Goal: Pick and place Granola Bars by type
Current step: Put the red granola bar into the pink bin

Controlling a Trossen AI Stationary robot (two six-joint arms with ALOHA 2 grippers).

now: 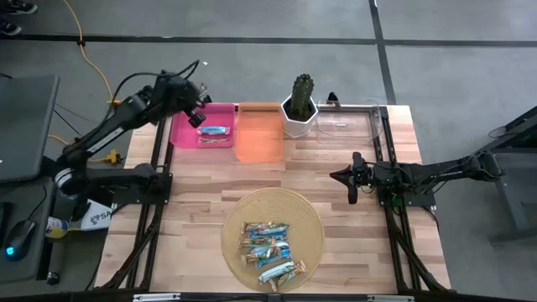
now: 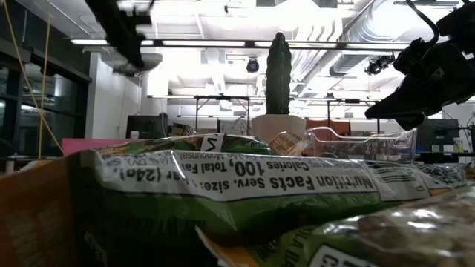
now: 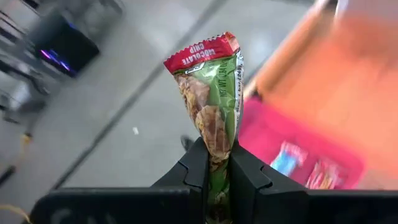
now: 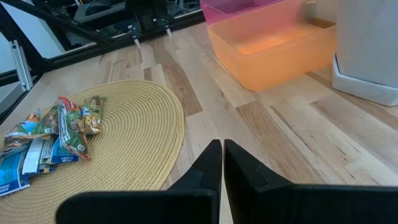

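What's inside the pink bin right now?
Two wrapped granola bars lie in the pink bin. The left end effector hangs over its back edge, gripping a green bar, and hides whatever is beneath.

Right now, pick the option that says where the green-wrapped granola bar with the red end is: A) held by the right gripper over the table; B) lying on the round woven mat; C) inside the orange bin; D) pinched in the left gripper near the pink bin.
D: the left wrist view shows the left gripper shut on the green-wrapped granola bar, with the pink bin close by, while the right gripper is shut and holds nothing.
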